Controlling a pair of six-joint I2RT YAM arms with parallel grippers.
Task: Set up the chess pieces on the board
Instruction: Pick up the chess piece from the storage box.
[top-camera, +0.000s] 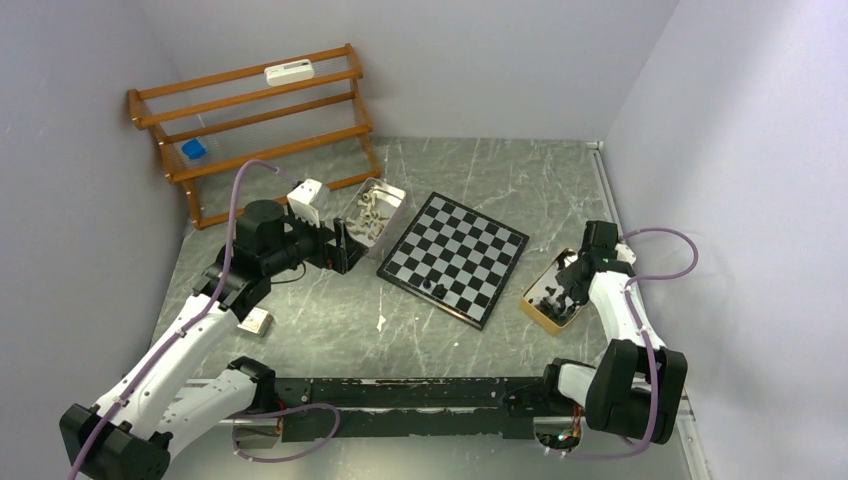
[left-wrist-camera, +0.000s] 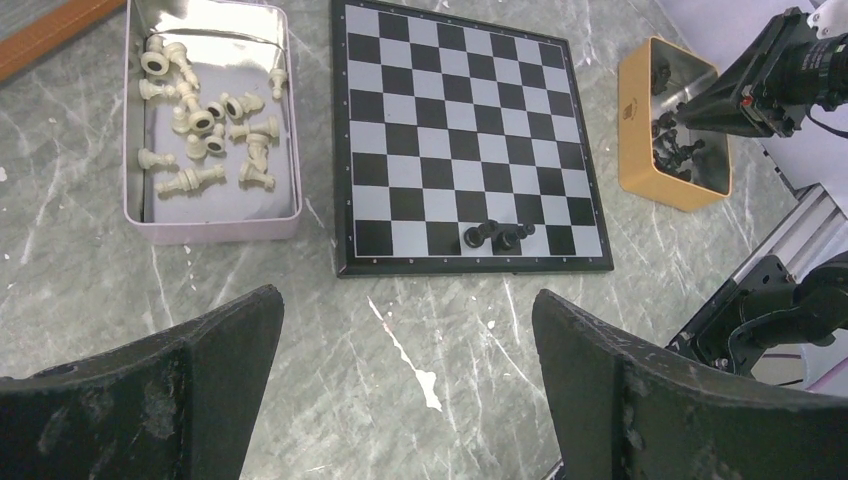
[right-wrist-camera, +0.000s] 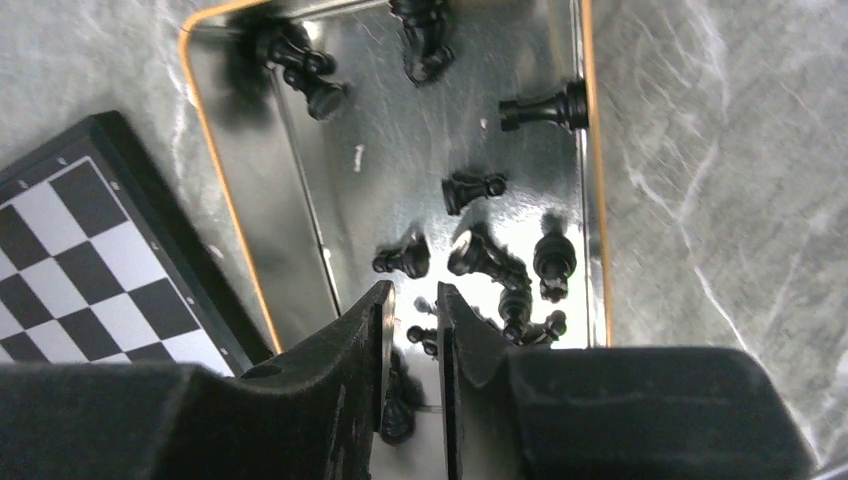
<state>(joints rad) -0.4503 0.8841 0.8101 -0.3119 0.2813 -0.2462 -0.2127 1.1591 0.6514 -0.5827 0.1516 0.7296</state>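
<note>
Surroundings: a slatted wooden rack (top-camera: 255, 120) stands well beyond the board (top-camera: 453, 257). A pale pink tin (left-wrist-camera: 215, 228) of cream pieces (left-wrist-camera: 205, 120) lies just off the board's left side and an orange-rimmed metal tin (right-wrist-camera: 590, 200) just off its right, all on a grey veined table (top-camera: 330, 320). Chess pieces: a few small black pieces (left-wrist-camera: 497, 236) stand clustered on the board's near row, and the other black ones (right-wrist-camera: 480, 255) lie tumbled in the orange tin. Grippers: my left gripper (left-wrist-camera: 407, 300) hangs spread wide before the board's near edge, apart from every piece; my right gripper (right-wrist-camera: 413, 295) is inside the orange tin among the black ones, fingers drawn to a narrow slit, and I cannot tell whether one is pinched there.
</note>
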